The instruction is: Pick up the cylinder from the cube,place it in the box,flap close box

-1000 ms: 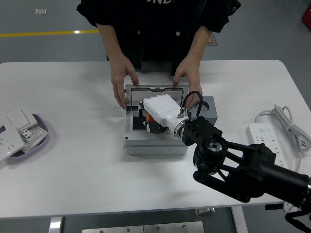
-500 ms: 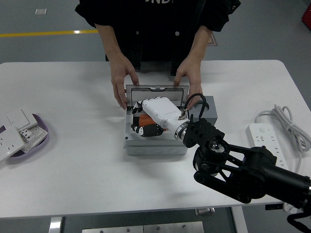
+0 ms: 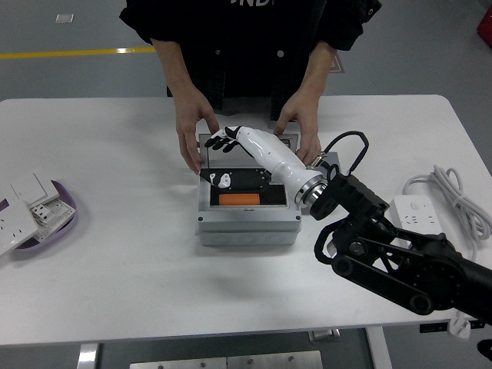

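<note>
The orange cylinder (image 3: pixel 241 199) is lying inside the grey box (image 3: pixel 247 223), on the dark floor near the front wall, long axis running left to right. It is resting free, nothing touching it.

The right hand (image 3: pixel 231 154) is reaching in from the right and hovering above and just beyond the cylinder, toward the far side of the box. Its fingers (image 3: pixel 221 141) are spread loosely and holding nothing; thumb (image 3: pixel 223 181) is hanging down over the box interior. So the cylinder is sitting near of and below the hand, already placed by the look of it.

The lid (image 3: pixel 247 139) is standing at the far edge of the box, right at the fingertips, so closing it probably means pushing it toward the near side.

A person's two hands (image 3: pixel 190 127) are gripping the far corners of the box, close beside the lid, and could be getting in the way.

The grey cube (image 3: pixel 334 165) is sitting just right of the box, partly hidden by the arm. A power strip (image 3: pixel 419 213) is lying far right, a tray of white plates (image 3: pixel 31 211) far left. No left arm showing.
</note>
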